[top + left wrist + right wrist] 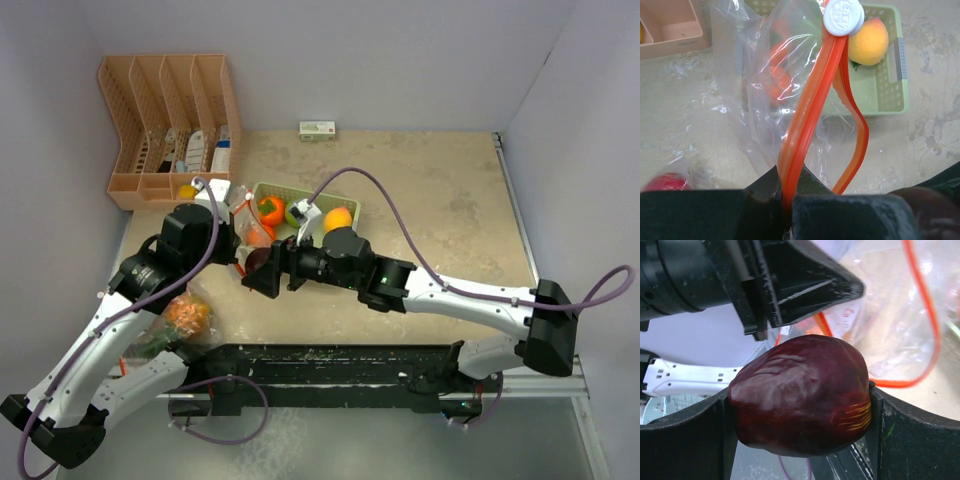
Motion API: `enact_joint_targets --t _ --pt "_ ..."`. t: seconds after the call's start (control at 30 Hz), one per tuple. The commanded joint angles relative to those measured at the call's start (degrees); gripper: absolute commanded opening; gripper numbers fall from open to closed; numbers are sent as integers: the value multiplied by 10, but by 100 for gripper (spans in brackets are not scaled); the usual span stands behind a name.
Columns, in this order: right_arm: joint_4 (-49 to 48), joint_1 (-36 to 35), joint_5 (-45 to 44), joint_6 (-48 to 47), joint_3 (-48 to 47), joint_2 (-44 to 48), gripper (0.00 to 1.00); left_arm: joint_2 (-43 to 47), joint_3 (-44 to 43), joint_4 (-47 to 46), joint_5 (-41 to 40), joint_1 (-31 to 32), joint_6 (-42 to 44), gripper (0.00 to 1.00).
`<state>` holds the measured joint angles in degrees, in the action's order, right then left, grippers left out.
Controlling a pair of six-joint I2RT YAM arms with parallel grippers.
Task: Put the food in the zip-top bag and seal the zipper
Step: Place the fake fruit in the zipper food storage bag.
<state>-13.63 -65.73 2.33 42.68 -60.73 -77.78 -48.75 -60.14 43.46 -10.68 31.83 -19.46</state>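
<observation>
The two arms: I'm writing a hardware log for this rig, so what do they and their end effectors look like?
The left arm and right arm have white links, black joint housings and black bases. A purple cable loops loosely along each. A small green light glows on the right arm. The left end effector and right end effector have matte black, blocky fingers.

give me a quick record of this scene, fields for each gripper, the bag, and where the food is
left gripper: shut on the bag's orange zipper strip
right gripper: shut on a dark red fruit, close to the bag mouth
bag: mouth open, white slider at the far end of the strip
basket: green, holds a yellow fruit
other food: spiky orange fruit in another clear plastic bag on the table
sealed: no
</observation>
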Motion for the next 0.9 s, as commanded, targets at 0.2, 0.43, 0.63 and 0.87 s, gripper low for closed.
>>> enact_joint_targets --t 0.2,0.43,0.63,0.87 --pt "-103 -10 -45 -41 -18 -22 25 21 -53 15 42 -4 -28 0" --pt "-69 -10 -89 -61 -38 -39 25 49 -77 45 48 -4 -37 0" --pt "17 -10 -197 -76 -112 -75 26 70 -82 56 75 -3 -58 0" --pt "143 -11 -321 -89 -235 -158 27 79 -74 49 96 -4 -73 0"
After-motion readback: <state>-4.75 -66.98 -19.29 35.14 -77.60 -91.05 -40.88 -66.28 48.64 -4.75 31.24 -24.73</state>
